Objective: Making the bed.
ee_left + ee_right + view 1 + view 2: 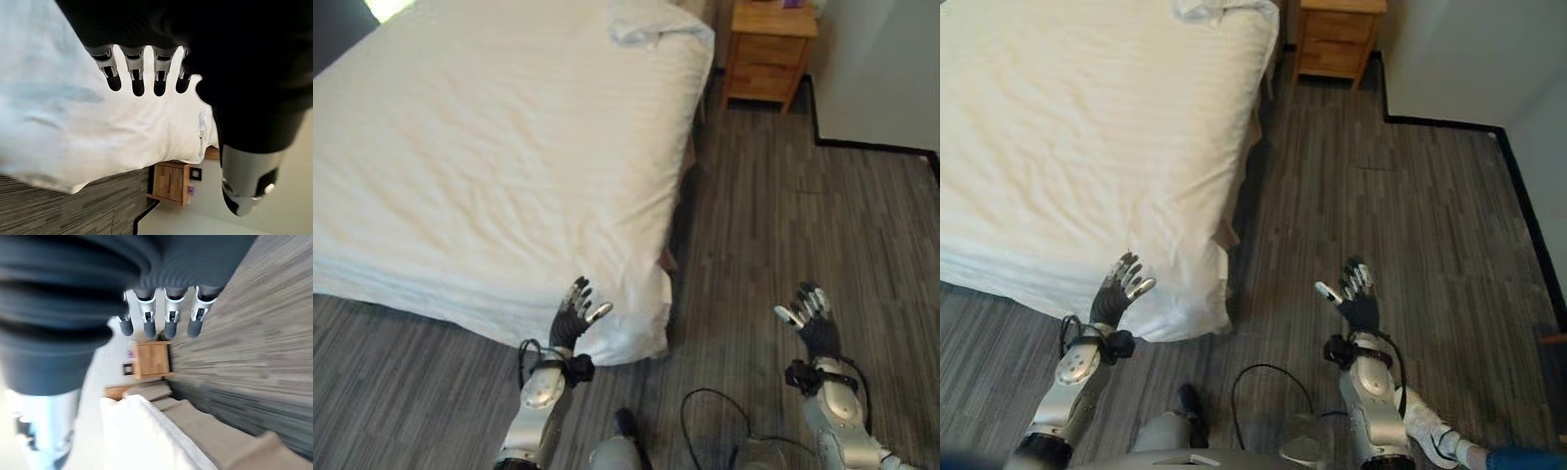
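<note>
- Bed takes up the left and far part of the scene, covered by a white duvet that lies mostly flat with shallow wrinkles; its near right corner hangs down toward the wood-look floor.
- Left robot hand is raised just in front of that hanging corner, fingers straight and spread, holding nothing; whether it touches the cloth cannot be told.
- Right robot hand is up over bare floor, well to the right of the bed, also open and empty.
- A folded-back part of the duvet lies at the far right corner of the bed, near a wooden nightstand.
- Risk: with only the left robot hand near the duvet, a one-sided tug could likely skew the cover and drag the corner further off the mattress.
- Risk: a shallow pinch on the thin edge may slip, leaving the corner drooping.
- Risk: the right robot hand has a long way to the bed, so leaning across could unbalance a two-legged robot.
- Risk: smoothing strokes from the near end may push wrinkles toward the far end rather than remove them.
</note>
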You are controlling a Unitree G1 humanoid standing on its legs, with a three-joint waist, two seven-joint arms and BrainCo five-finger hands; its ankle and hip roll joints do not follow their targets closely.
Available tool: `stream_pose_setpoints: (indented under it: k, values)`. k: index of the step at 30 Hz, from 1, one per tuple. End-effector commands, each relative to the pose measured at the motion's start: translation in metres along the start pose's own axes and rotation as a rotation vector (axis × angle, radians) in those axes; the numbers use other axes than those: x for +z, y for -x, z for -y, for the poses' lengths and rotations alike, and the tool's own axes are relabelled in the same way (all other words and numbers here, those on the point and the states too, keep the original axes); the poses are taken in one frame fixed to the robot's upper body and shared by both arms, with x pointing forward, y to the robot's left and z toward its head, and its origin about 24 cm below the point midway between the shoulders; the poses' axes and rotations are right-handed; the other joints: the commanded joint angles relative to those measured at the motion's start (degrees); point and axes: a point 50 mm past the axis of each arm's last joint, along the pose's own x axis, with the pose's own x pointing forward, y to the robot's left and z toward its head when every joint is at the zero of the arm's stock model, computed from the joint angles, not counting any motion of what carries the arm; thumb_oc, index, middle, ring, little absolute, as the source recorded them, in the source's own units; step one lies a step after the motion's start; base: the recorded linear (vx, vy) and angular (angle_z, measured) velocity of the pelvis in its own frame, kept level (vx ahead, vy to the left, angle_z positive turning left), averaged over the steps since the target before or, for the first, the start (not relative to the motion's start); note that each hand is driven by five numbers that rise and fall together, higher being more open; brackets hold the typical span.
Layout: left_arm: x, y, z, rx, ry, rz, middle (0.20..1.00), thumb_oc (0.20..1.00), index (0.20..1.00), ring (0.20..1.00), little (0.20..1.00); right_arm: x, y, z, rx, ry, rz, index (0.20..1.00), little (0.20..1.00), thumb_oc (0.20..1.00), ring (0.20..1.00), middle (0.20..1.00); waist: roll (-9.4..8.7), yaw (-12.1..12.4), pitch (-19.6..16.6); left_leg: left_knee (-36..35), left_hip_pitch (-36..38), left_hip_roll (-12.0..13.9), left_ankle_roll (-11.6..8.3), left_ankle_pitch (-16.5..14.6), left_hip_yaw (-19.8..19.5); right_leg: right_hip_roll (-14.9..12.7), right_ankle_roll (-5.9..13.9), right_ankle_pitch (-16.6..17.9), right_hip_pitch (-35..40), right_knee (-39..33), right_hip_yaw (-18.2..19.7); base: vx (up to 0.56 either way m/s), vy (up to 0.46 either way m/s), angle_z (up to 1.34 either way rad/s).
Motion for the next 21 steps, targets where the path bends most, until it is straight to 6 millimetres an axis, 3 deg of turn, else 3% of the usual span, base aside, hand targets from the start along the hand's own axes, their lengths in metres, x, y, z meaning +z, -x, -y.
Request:
stream_pose_setpoints:
  k: [1, 2, 3, 4, 5, 7, 9, 10, 11, 16, 21]
  values:
    - [0.002, 0.011, -0.009, 0.028, 0.005, 0.037, 1.0, 1.0, 1.0, 1.0, 1.0, 0.021, -0.012, 0.012, 0.002, 0.041, 0.119, 1.0, 1.0, 1.0, 1.0, 1.0, -1.3, 3.5, 1.01, 2.32, -6.27, -5.39, -5.28, 5.34, -23.71, 1.83, -0.37, 2.43, 0.18, 1.02, 6.93, -0.31, -0.253, -0.63]
    - [0.0, 0.012, -0.009, 0.045, 0.045, 0.03, 1.0, 1.0, 1.0, 1.0, 1.0, 0.02, -0.016, 0.014, 0.002, 0.055, 0.111, 1.0, 1.0, 1.0, 1.0, 1.0, -1.75, 3.9, 1.3, 4.42, -5.42, -9.02, -5.31, 2.55, -30.94, 2.1, -0.72, 2.92, -0.79, 1.74, 9.3, -0.38, -0.358, -1.38]
    - [-0.004, 0.015, -0.011, 0.067, 0.081, 0.018, 1.0, 1.0, 1.0, 1.0, 1.0, 0.021, -0.016, 0.018, -0.029, 0.019, 0.107, 1.0, 1.0, 1.0, 1.0, 1.0, -2.79, 3.41, 1.2, 8.03, -4.92, -11.2, -4.96, -0.37, -31.95, 2.38, -1.11, 3.76, -1.2, 1.19, 11.28, -0.2, -0.274, -1.97]
    - [-0.006, 0.018, -0.014, 0.072, 0.077, 0.009, 1.0, 1.0, 1.0, 1.0, 1.0, 0.019, -0.013, 0.023, -0.05, -0.002, 0.096, 1.0, 1.0, 1.0, 1.0, 1.0, -3.1, 2.19, 0.25, 8.07, -3.58, -10.77, -3.41, -2.74, -28.38, 2.8, -1.28, 4.41, -1.24, 0.08, 11.67, -0.13, -0.232, -2.09]
    - [-0.008, 0.019, -0.017, 0.068, 0.059, -0.003, 1.0, 1.0, 1.0, 1.0, 1.0, 0.016, -0.01, 0.029, -0.081, 0.01, 0.08, 1.0, 1.0, 1.0, 1.0, 1.0, -3.17, 1.49, -0.97, 8.77, -3.02, -10.92, -2.76, -3.17, -26.54, 3.28, -1.65, 4.99, -1.48, -0.62, 12.27, -0.09, -0.157, -1.35]
    - [-0.011, 0.021, -0.013, 0.078, 0.069, -0.015, 1.0, 1.0, 1.0, 1.0, 1.0, 0.013, -0.003, 0.039, -0.161, 0.054, 0.07, 1.0, 1.0, 1.0, 1.0, 1.0, -2.99, 0.25, -1.96, 11.34, -2.91, -14.38, -1.81, -5.11, -28.05, 3.98, -2.58, 5.56, -2.07, -0.76, 13.93, -0.04, -0.076, -0.68]
    - [-0.012, 0.02, -0.011, 0.099, 0.095, -0.023, 1.0, 1.0, 1.0, 1.0, 1.0, 0.01, 0.002, 0.039, -0.187, 0.076, 0.056, 1.0, 1.0, 1.0, 1.0, 1.0, -2.44, -1.52, -3.0, 8.25, -0.68, -16.67, -0.33, -7.92, -27.17, 4.72, -2.59, 5.85, -2.2, -0.76, 14.71, -0.02, 0.011, -0.33]
    - [-0.01, 0.016, -0.004, 0.078, 0.071, -0.014, 1.0, 1.0, 1.0, 1.0, 1.0, 0.004, 0.011, 0.042, -0.216, 0.091, 0.029, 1.0, 1.0, 1.0, 1.0, 1.0, -1.0, -3.66, -4.69, 0.03, 4.4, -15.97, 0.61, -6.7, -24.92, 5.63, -2.24, 6.21, -3.4, -0.42, 14.49, -0.04, 0.084, -0.23]
    - [-0.004, 0.013, 0.0, 0.055, 0.057, 0.007, 1.0, 1.0, 1.0, 1.0, 1.0, 0.001, 0.014, 0.041, -0.212, 0.104, 0.014, 1.0, 1.0, 1.0, 1.0, 1.0, -0.36, -4.56, -5.24, -3.16, 5.69, -16.14, 0.74, -6.1, -25.17, 5.92, -1.97, 6.46, -4.32, -0.15, 14.47, -0.03, 0.085, -0.18]
    - [0.007, 0.004, 0.016, -0.007, 0.043, 0.046, 1.0, 1.0, 1.0, 1.0, 1.0, -0.01, 0.019, 0.03, -0.209, 0.005, -0.038, 1.0, 1.0, 1.0, 1.0, 1.0, 0.32, -6.63, -6.68, -8.08, 8.51, -16.72, 1.27, -4.67, -24.99, 5.82, -1.49, 6.47, -5.64, 1.16, 15.47, -0.03, 0.054, 0.0]
    - [0.0, 0.005, 0.019, -0.005, 0.04, 0.012, 1.0, 1.0, 1.0, 1.0, 1.0, -0.016, 0.021, 0.018, -0.139, -0.062, -0.075, 1.0, 1.0, 1.0, 1.0, 1.0, 0.37, -6.65, -6.98, -9.66, 10.26, -17.37, 1.72, -4.06, -24.98, 5.3, -1.43, 5.97, -5.71, 2.97, 15.85, -0.05, 0.027, -0.04]
